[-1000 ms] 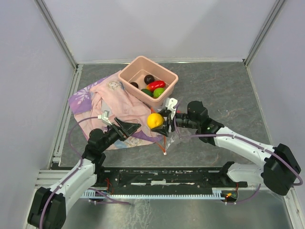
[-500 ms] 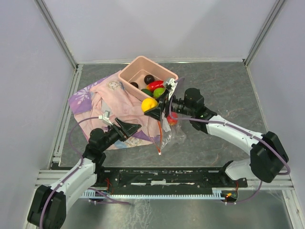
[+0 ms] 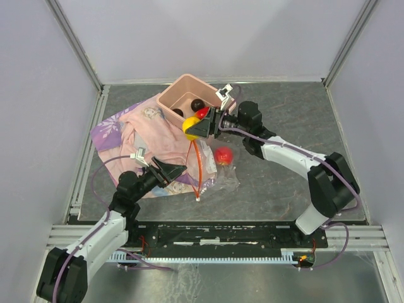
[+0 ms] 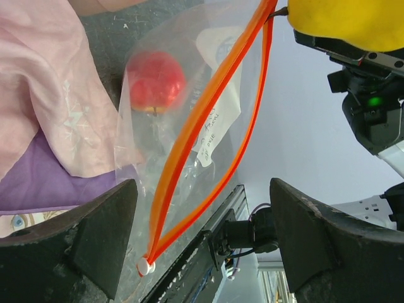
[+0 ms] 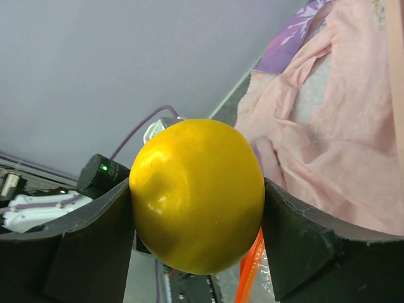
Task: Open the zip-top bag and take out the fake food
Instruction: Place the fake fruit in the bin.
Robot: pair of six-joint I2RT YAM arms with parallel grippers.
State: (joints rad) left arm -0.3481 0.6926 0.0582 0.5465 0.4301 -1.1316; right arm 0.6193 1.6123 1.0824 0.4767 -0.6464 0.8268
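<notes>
My right gripper is shut on a yellow fruit, held in the air at the near edge of the salmon tub. The fruit fills the right wrist view between both fingers. The clear zip-top bag lies on the table with its mouth open. Its orange strip rises to my right gripper, with the white slider at the low end. A red fruit lies inside the bag and also shows in the left wrist view. My left gripper is open and empty, just left of the bag.
The pink-and-purple cloth lies crumpled left of the bag and under the tub's near side. The tub holds dark fruits and a red one. Frame posts and grey walls ring the table.
My right gripper has carried the yellow fruit away from the arms' bases and leftward to the tub's edge. The bag's orange strip has stretched up with it, and the red fruit now shows. The left arm has not moved.
</notes>
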